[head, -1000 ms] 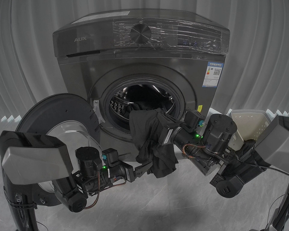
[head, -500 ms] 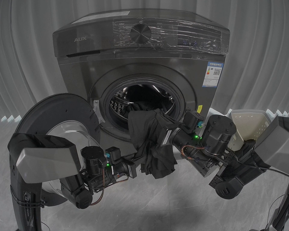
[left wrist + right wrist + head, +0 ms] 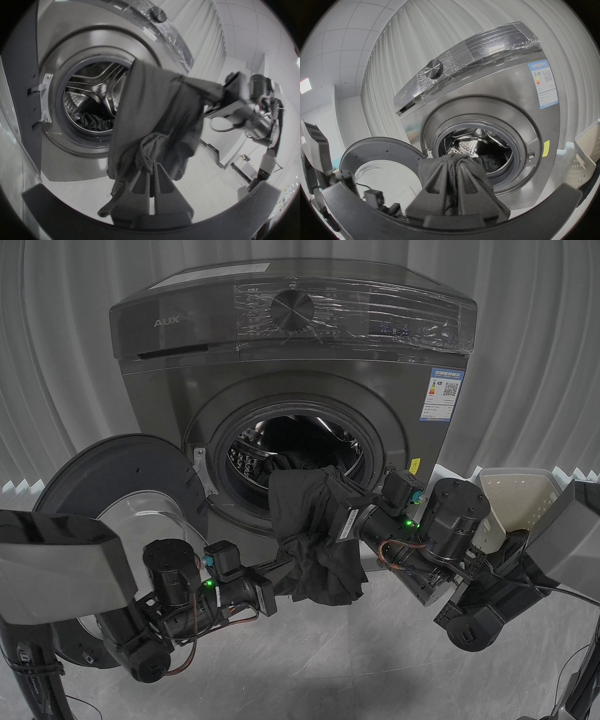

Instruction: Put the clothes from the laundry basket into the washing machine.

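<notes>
A black garment [image 3: 306, 515] hangs in front of the washing machine's [image 3: 187, 384] open drum mouth [image 3: 294, 446]. My right gripper [image 3: 334, 505] is shut on its upper part, level with the lower rim of the opening; cloth covers the fingers. In the right wrist view, that cloth [image 3: 453, 165] bunches between the closed right gripper [image 3: 453, 175]. My left gripper [image 3: 284, 566] is below, shut on the garment's bunched lower end [image 3: 150, 150], with the left gripper [image 3: 150, 175] fingers pressed together. More dark clothes [image 3: 93, 120] lie inside the drum.
The round door [image 3: 119, 484] stands open to the left, close behind my left arm. A white laundry basket [image 3: 522, 496] sits on the floor to the right of the machine, with dark cloth [image 3: 519, 546] at its lower edge. Grey floor lies in front.
My left gripper rose slightly and took hold of the garment's lower end, which is now gathered higher. The right gripper and the garment's top stayed almost still.
</notes>
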You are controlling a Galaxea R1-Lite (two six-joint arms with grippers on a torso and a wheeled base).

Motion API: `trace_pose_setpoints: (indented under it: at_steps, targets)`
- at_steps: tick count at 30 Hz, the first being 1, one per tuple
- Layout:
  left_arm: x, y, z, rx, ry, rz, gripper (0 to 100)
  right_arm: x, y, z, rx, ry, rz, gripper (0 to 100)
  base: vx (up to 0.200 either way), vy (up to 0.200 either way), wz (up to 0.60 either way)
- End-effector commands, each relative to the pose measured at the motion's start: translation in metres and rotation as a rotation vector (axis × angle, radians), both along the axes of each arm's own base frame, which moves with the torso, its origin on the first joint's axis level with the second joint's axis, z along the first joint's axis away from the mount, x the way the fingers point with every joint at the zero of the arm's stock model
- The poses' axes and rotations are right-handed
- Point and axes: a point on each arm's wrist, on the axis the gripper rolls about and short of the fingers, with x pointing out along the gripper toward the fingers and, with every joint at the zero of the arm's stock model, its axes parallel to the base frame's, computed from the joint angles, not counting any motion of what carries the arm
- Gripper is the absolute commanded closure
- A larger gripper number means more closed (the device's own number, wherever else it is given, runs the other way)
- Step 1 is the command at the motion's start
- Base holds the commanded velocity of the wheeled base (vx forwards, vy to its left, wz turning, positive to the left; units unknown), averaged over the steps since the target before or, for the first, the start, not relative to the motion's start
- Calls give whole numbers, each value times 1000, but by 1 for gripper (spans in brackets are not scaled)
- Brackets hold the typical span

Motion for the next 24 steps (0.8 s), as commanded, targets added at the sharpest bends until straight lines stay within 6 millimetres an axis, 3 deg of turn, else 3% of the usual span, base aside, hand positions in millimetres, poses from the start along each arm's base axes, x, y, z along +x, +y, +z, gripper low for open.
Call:
trace_pose_setpoints:
  at_steps: [1, 5, 13, 24]
  targets:
    - [-45, 14, 44, -59, -57, -110, 100, 6, 0, -12, -9, 8, -7, 100, 0, 0, 0]
    - [-59, 21, 58, -108, -47, -148, 100, 4, 3, -14, -9, 8, 2, 100, 0, 0, 0]
    - [-68, 25, 86, -250, -44, -166, 100, -2, 5, -19, 3, 21, 43, 100, 0, 0, 0]
    - [-70, 18, 97, -283, -78, -194, 100, -4, 16, -45, -21, 49, 87, 100, 0, 0, 0]
